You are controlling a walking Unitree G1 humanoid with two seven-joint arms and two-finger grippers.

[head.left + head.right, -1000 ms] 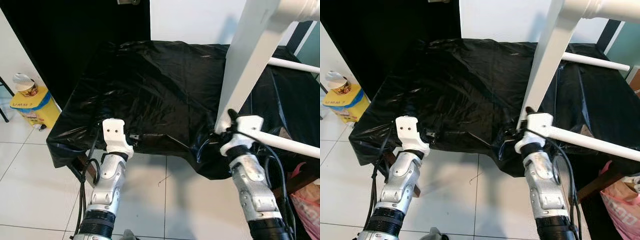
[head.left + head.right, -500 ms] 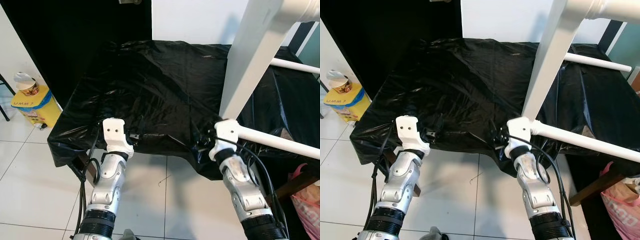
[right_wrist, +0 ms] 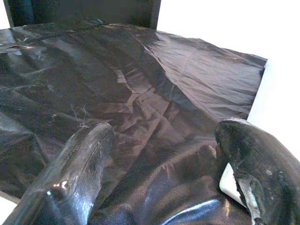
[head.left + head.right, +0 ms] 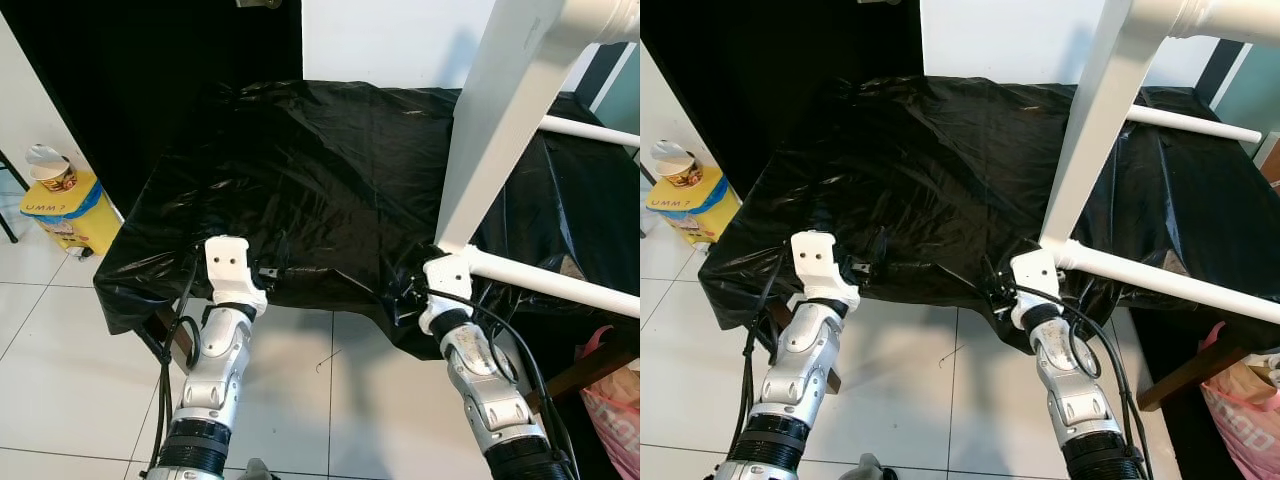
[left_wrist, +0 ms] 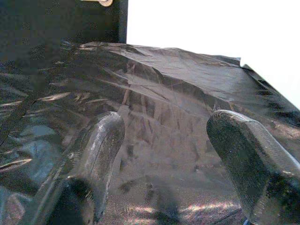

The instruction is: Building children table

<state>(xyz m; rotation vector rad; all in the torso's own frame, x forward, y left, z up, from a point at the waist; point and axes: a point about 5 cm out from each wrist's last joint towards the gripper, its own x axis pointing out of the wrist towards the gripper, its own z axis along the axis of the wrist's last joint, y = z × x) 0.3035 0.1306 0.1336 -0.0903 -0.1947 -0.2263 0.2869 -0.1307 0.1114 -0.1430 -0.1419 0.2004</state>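
hovering at the near edge of a table draped in black plastic (image 4: 320, 170), both grippers sit low over the sheet. the left gripper (image 5: 161, 154) is near the front left part of the sheet, its two black fingers (image 5: 96, 150) spread apart with nothing between them, crinkled plastic beneath. the right gripper (image 3: 159, 173) is at the front edge further right, fingers likewise parted and empty; one finger (image 3: 258, 164) lies just beside a white part at the sheet's edge, though contact cannot be made out. the white table frame (image 4: 500, 120) stands on the right side of the covered table: a flat leg rises steeply up and right, and a round bar (image 4: 560, 285) runs from its foot off to the right, just above the right wrist (image 4: 1035, 275). a second white bar (image 4: 1195, 123) lies further back. on the tiled floor (image 4: 60, 340) to the left, a yellow box (image 4: 65, 212) carries a paper cup (image 4: 50, 168).
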